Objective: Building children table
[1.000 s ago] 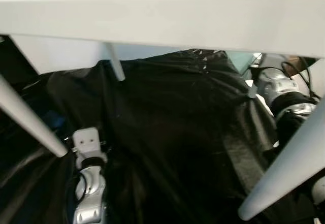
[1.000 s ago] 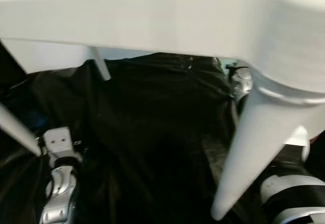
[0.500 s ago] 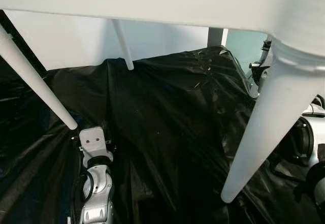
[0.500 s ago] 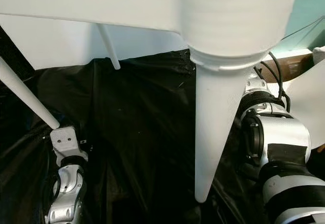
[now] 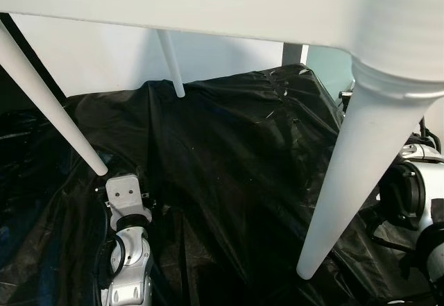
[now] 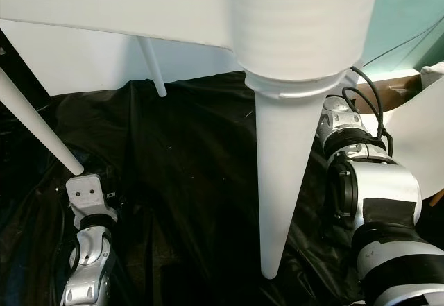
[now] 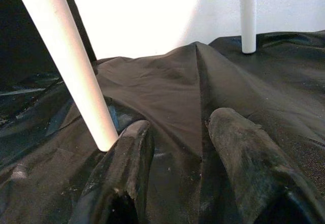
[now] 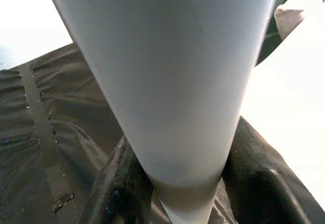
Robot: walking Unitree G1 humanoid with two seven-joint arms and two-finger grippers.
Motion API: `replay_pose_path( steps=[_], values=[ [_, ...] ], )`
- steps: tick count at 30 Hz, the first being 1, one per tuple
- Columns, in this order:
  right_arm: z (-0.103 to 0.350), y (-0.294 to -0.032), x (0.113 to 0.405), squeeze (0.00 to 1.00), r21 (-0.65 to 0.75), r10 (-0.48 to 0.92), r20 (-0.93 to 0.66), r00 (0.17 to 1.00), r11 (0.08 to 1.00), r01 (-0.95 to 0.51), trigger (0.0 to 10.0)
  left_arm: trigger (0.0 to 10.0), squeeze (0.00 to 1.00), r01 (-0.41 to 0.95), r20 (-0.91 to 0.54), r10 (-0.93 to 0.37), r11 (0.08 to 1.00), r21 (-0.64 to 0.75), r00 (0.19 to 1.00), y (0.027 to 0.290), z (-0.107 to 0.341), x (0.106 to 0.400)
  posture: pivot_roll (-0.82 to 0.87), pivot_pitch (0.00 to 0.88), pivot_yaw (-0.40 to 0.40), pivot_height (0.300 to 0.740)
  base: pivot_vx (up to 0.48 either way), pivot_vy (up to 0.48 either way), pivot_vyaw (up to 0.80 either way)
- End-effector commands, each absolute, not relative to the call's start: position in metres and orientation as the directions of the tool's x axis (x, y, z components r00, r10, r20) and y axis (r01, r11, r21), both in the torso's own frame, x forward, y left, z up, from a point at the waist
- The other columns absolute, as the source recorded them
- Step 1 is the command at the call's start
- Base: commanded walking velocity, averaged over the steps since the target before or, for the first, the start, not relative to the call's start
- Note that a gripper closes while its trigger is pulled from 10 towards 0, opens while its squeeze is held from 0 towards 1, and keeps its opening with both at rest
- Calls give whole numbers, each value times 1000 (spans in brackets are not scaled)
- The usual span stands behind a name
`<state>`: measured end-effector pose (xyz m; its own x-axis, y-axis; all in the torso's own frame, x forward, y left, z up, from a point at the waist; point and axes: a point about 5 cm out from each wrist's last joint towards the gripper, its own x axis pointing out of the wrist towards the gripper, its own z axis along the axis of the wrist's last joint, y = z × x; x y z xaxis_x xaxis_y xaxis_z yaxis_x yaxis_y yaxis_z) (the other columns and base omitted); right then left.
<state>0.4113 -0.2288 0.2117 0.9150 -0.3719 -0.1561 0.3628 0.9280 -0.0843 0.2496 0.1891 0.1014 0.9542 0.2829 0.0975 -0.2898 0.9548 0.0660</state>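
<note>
White table (image 5: 208,4) now hangs higher over black sheet (image 5: 229,153); right gripper (image 8: 172,193) clamped on far right leg (image 6: 281,174), left gripper (image 7: 177,148) apart, empty.

A crumpled black plastic sheet (image 5: 236,160) covers the ground, rising in folds and ridges toward 12 o'clock, where it meets a white wall (image 5: 104,56). A white leg tip (image 7: 248,46) touches the sheet near the wall.
</note>
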Motion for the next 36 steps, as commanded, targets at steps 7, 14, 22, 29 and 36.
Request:
replay_pose_path(
  steps=[7, 14, 22, 29, 36],
  values=[
    [187, -221, 406, 0, -63, -383, -173, 908, 924, 377, 10000, 10000, 0, -311, 96, 303, 947, 82, 948, 192, 101, 246, 142, 0, 84, 740, 0, 0, 0],
    [152, -211, 390, 1000, -58, -378, -122, 918, 926, 373, 10000, 10000, 0, -301, 90, 294, 950, 86, 952, 192, 100, 244, 118, 0, 91, 740, 0, 0, 0],
    [138, -210, 374, 0, -61, -385, -38, 922, 922, 383, 10000, 10000, 0, -278, 87, 271, 956, 88, 959, 188, 99, 246, 103, 0, 95, 740, 0, 0, 0],
    [126, -188, 329, 0, -93, -197, 100, 975, 974, 206, 10000, 10000, 0, -221, 96, 215, 974, 59, 972, 184, 99, 235, 98, 0, 89, 740, 0, 0, 0],
    [115, -180, 297, 0, -154, -50, 133, 990, 986, 71, 10000, 10000, 0, -114, 104, 113, 993, 4, 988, 175, 99, 225, 86, 0, 86, 740, 0, 0, 0]
  ],
)
